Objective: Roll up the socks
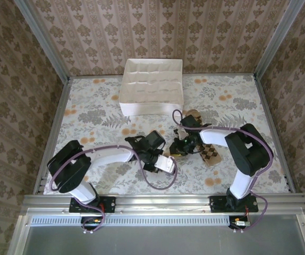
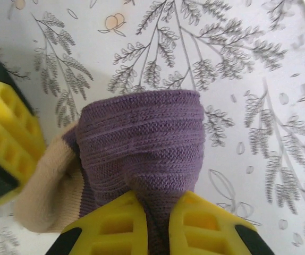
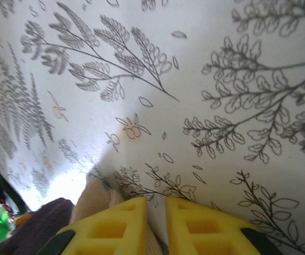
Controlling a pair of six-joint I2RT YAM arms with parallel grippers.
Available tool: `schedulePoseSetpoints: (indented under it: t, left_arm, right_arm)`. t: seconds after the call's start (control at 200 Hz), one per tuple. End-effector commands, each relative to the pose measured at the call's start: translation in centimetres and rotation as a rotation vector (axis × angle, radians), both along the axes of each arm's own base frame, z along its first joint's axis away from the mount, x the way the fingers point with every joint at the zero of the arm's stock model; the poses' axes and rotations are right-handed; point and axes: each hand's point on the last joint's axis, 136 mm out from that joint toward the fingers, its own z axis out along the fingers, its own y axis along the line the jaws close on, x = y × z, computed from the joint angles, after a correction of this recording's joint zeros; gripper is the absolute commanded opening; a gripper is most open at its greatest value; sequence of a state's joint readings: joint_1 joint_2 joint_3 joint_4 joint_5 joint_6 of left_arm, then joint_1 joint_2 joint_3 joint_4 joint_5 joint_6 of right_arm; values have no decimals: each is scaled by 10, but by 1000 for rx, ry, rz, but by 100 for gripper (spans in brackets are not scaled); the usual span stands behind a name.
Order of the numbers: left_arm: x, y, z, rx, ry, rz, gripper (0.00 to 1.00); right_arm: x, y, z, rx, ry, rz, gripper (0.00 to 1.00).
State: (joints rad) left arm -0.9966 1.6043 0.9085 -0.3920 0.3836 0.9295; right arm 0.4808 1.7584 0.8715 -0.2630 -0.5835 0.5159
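Item: purple sock [image 2: 142, 143], wound into a short thick bundle on the table [image 2: 259, 79], near the centre of the top view.
Cuff: cream cuff [image 2: 46, 196] hangs loose at the bundle's 8 o'clock and is not yet wrapped over the roll.
Left claw: left gripper [image 2: 158, 228] is clenched on a fold of purple knit at the bundle's 6 o'clock.
Right claw: right gripper [image 3: 157, 226] has its jaws nearly together, with cream fabric just at 9 o'clock of them; I cannot tell whether it pinches that fabric.
Second item: checked sock [image 1: 211, 154] lies flat at 3 o'clock of the bundle, apart from it and partly under the right arm.
Other: white box [image 1: 152, 87] at 12 o'clock, well apart.
Hazard, unrolling: only one narrow pinch holds the coil, so letting go before the cuff is turned over it would probably let the knit spring open.
Hazard, cuff slip: a shallow bite on the soft cream edge could pull free mid-stretch.
Hazard, collision: the two claws work just beside each other, so a sideways move may knock them together or drag the bundle.
Hazard, incomplete pair: the checked sock sits outside the roll.
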Motion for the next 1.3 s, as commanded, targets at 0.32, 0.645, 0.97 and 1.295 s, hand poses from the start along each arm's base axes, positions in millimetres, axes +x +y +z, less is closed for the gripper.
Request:
schedulePoseSetpoints:
  t: [0.32,0.645,0.97,1.295]
  left_arm:
    - [-6,3,-8,173,559,203,0]
    - [17,-8,-15,210,742,362,0]
    - [31,-14,-25,241,793,445,7]
    - [42,-16,-30,211,774,485,12]
  right_arm:
    - [-18,-52,18,-43,-133,-130,30]
    - [-48,-39,55,105,-284,-98,35]
    - [-50,-13,51,92,-285,8,40]
    - [-51,-3,14,-23,-175,35,37]
